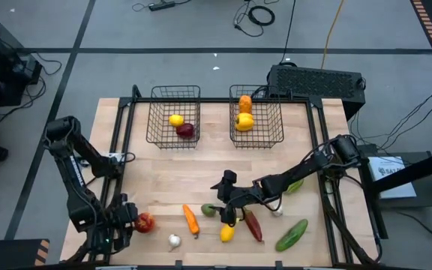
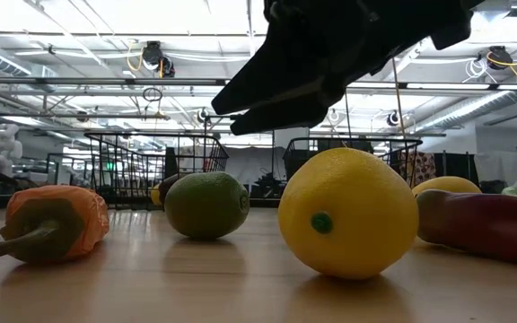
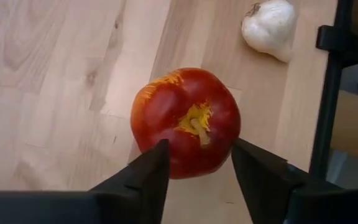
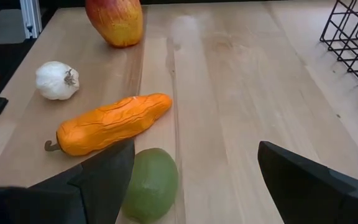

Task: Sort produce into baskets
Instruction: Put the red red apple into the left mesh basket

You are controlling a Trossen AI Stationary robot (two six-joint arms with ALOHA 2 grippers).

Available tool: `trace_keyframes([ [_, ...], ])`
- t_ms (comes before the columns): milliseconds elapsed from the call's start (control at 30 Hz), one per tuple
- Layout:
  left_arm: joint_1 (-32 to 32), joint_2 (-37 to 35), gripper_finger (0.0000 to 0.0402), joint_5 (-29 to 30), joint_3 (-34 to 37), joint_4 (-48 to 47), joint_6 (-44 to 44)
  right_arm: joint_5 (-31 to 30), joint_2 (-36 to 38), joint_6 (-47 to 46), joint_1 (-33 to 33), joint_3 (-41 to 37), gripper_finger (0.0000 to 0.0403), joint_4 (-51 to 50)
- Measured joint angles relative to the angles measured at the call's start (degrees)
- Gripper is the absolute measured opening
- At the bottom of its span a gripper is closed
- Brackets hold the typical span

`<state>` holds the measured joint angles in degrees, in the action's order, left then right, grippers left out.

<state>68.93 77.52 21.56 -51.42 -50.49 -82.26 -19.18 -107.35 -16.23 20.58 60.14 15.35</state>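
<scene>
Bare table [image 1: 171,169] between baskets [image 1: 175,115] and produce; lime [image 1: 209,211], carrot [image 1: 191,220], lemon [image 1: 227,233] crowd front.

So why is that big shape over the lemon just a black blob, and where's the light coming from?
Low view: the right gripper hangs against bright ceiling strip lights, so it is backlit into a silhouette; the lemon below is lit and casts a soft shadow on the table, which shows a faint sheen. High view: the light is even, with only small shadows under the produce.

Two baskets [image 1: 175,114] stood side by side at the table's [image 1: 216,172] far edge; carrot [image 1: 191,220], lime [image 1: 209,211] and lemon [image 1: 227,233] lay near its front
</scene>
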Motion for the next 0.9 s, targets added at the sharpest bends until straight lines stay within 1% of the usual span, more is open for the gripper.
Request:
trace_keyframes([
  [100, -0.02, 0.83, 0.0155, 0.1, 0.0, -0.23, 0.0, 0.02, 0.0, 0.22, 0.0, 0.0, 0.0332, 0.0],
  [233, -0.2, 1.43, 0.0142, 0.58, -0.04, -0.24, 0.0, 0.01, 0.0, 0.24, 0.02, 0.0, 0.0331, 0.0],
  [667, -0.27, 1.48, 0.0141, 0.8, -0.15, -1.49, -1.46, 0.0, 0.0, 0.26, 0.02, 0.0, 0.0332, 0.0],
  [900, -0.28, 1.54, 0.0141, 0.79, -2.33, -2.67, -1.41, 0.0, 0.0, 0.46, 0.02, -0.02, 0.0331, 0.0],
])
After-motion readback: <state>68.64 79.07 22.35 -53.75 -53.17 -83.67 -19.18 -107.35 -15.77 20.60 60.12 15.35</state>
